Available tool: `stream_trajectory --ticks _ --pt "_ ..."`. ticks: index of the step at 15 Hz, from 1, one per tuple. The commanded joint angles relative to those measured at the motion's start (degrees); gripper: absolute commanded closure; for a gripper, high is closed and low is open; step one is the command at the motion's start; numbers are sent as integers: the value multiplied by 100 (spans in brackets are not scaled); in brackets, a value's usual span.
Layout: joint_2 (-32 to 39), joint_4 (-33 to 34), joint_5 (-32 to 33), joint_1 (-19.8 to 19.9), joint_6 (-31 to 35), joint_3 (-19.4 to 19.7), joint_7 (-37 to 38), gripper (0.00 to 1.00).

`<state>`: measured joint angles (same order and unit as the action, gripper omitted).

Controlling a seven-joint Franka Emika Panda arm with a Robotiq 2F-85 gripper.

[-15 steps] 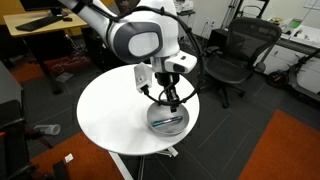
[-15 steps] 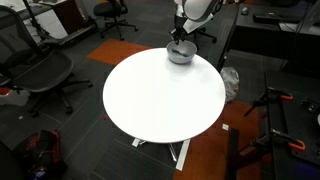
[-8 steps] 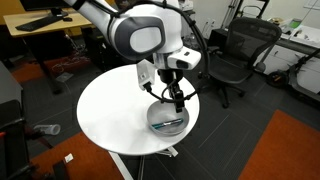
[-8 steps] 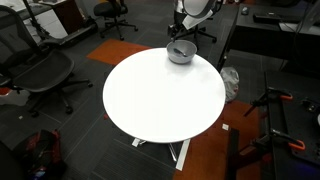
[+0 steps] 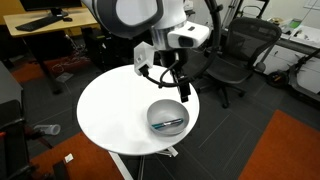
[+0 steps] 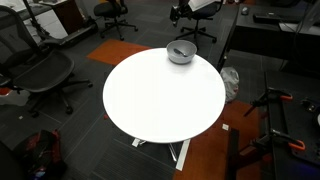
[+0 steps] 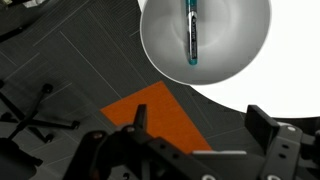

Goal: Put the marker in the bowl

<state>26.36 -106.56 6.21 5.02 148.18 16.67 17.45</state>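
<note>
The teal-blue marker (image 7: 193,35) lies loose inside the pale grey-white bowl (image 7: 242,42), stretched across its bottom. In both exterior views the bowl (image 5: 152,112) (image 6: 180,58) stands near the edge of the round white table, with the marker (image 5: 170,124) resting in it. My gripper (image 5: 176,88) hangs high and off to the side of the bowl, clear of it, with its jaws spread wide. In the wrist view the gripper (image 7: 200,125) is open and nothing sits between its dark fingers (image 7: 262,122). The bowl is at the top of that view, beyond the fingertips.
The round white table (image 5: 110,115) (image 6: 160,100) stands on a dark floor with an orange carpet patch (image 7: 150,105). Black office chairs (image 5: 240,50) (image 6: 40,70) ring it, and a desk (image 5: 40,25) stands behind.
The gripper opened and lifted up and away from the bowl. The marker stayed in the bowl.
</note>
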Motion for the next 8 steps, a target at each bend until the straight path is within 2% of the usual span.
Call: stream_trajectory --ticks 1,8 --pt "-898 -933 159 -80 207 43 98 0" --pt "-1939 -2040 581 -85 182 -28 274 0"
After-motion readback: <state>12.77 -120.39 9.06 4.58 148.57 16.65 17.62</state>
